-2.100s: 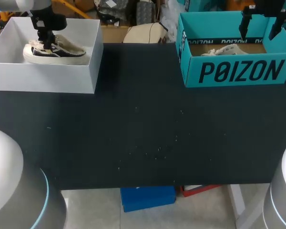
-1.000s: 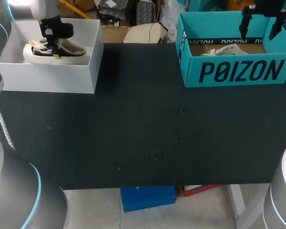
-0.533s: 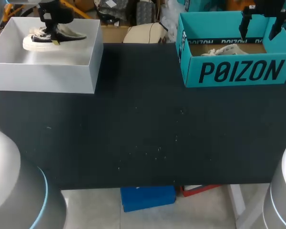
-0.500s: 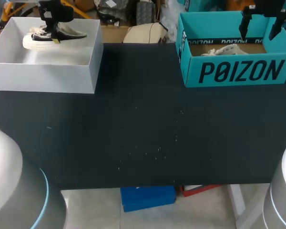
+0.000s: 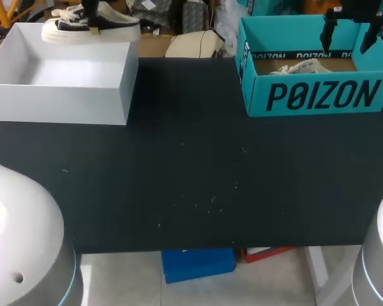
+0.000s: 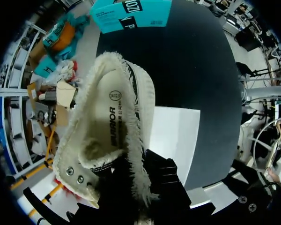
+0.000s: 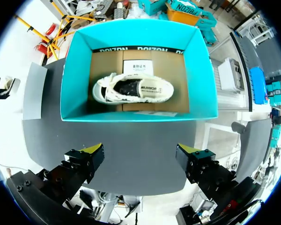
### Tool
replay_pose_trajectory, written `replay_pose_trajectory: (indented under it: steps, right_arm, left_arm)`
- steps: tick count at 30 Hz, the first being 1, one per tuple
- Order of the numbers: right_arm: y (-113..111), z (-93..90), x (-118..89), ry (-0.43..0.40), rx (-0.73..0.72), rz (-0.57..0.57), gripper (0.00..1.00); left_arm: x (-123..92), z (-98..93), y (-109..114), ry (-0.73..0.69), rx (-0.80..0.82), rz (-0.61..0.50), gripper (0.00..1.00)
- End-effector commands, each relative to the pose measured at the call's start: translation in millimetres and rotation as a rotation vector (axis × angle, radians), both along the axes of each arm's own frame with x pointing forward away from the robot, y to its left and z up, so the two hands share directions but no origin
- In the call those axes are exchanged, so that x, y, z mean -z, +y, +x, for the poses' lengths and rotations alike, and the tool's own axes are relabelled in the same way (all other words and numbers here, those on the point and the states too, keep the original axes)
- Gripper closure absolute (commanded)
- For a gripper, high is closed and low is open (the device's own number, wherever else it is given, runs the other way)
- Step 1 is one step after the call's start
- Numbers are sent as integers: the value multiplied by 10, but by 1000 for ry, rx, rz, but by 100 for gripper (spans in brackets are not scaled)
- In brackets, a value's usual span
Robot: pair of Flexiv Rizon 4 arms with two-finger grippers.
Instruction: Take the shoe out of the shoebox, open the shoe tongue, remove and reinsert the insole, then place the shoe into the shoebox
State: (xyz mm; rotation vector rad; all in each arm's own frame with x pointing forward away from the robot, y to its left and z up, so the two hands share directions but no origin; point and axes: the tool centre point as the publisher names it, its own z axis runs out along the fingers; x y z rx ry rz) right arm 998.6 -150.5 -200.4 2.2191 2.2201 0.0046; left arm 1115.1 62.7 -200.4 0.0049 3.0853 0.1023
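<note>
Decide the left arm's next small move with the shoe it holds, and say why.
Probably carry the shoe forward and lower it onto the table: it hangs above the far wall of the white box, fully out, and the next steps likely need it set down.

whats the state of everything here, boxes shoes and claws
white shoebox: open, empty
teal shoebox: open, pale shoe inside
dark shoe: held in the air above the white shoebox
pale shoe: resting sole down in the teal shoebox
left claw: shut on the dark shoe
right claw: open, above the table just in front of the teal shoebox
</note>
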Motion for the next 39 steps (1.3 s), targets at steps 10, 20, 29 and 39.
replay_pose_trajectory:
  steps: [10, 20, 29, 39]
  right_arm:
    - [1, 3, -2, 1, 0, 0, 0]
    - [1, 3, -2, 1, 0, 0, 0]
    - [1, 3, -2, 1, 0, 0, 0]
    - [1, 3, -2, 1, 0, 0, 0]
  left_arm:
    - [-558, -1798, -1228, -298, -65, 136, 100]
    - [-379, -2322, -1747, -383, -149, 85, 100]
    - [116, -2652, -2146, -361, -60, 14, 100]
    - [829, -2715, -2408, -285, -3, -26, 100]
